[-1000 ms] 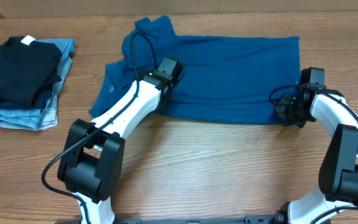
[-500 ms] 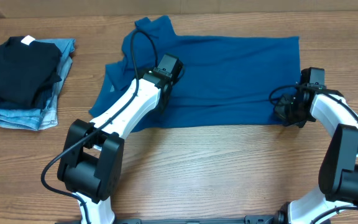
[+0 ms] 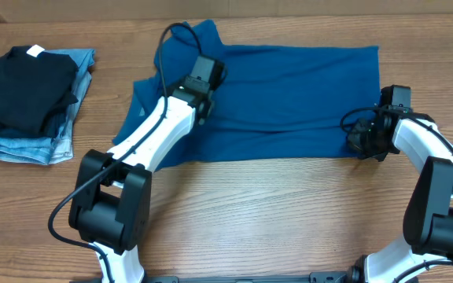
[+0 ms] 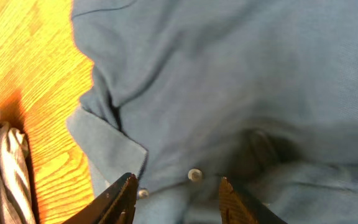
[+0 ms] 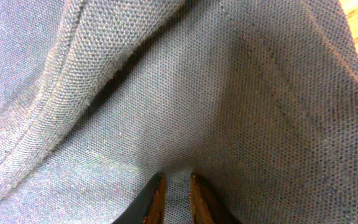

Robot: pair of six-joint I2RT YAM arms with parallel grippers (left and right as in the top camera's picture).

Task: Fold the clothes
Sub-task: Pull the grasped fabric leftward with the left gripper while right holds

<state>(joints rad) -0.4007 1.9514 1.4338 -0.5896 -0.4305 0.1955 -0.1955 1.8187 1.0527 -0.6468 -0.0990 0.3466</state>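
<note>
1. The left end effector (image 4: 176, 202) is open: its two fingers (image 4: 122, 198) stand apart above the shirt (image 4: 241, 87), with nothing between them.
2. Below it, the left wrist view shows a small button (image 4: 195, 175) and the collar (image 4: 107, 144) lying on the cloth.
3. From overhead, the left end effector (image 3: 204, 73) hangs over the shirt's upper left part, near the collar (image 3: 191, 33).
4. The right end effector (image 5: 176, 190) is slightly open on the shirt (image 5: 185, 93).
5. From overhead, the right end effector (image 3: 360, 138) rests at the shirt's lower right corner.
6. The shirt (image 3: 289, 86) lies spread on the desk (image 3: 274, 212), in the middle and toward the far edge.
7. At the far left, well apart from the shirt, a folded black garment (image 3: 22, 82) lies on folded jeans (image 3: 53, 137).
</note>
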